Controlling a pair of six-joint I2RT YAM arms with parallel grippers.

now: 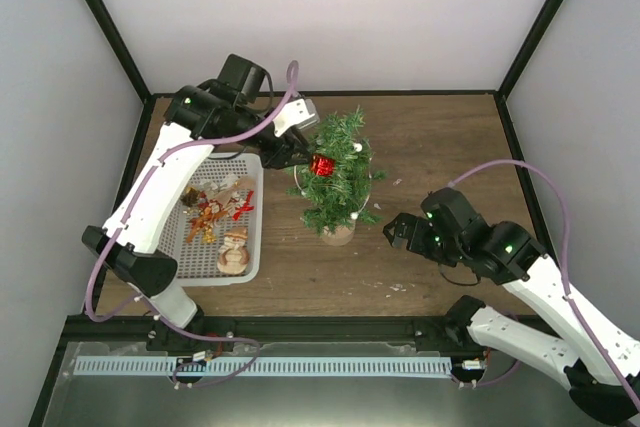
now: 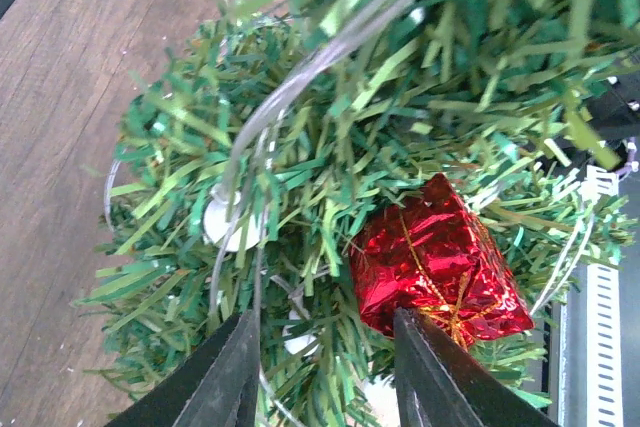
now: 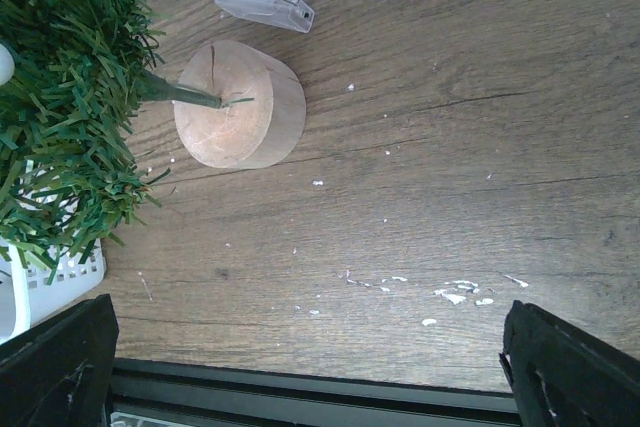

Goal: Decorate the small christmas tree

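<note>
Sitting right up in the small christmas tree [image 1: 335, 177], the left gripper [image 2: 322, 319] has its fingers partly apart with just bristly branches and clear wire between them. A shiny red gift ornament [image 2: 435, 262] is nestled just above one finger. The right gripper [image 3: 315, 347] is spread wide over the table [image 3: 450, 147], with the tree's wooden base [image 3: 240, 102] off beyond one finger.

Overhead and two close wrist views, tree [image 1: 340, 192] in all

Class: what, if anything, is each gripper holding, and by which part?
Nothing. Both are open: the left gripper beside the red gift ornament in the small christmas tree, the right gripper over the table.
</note>
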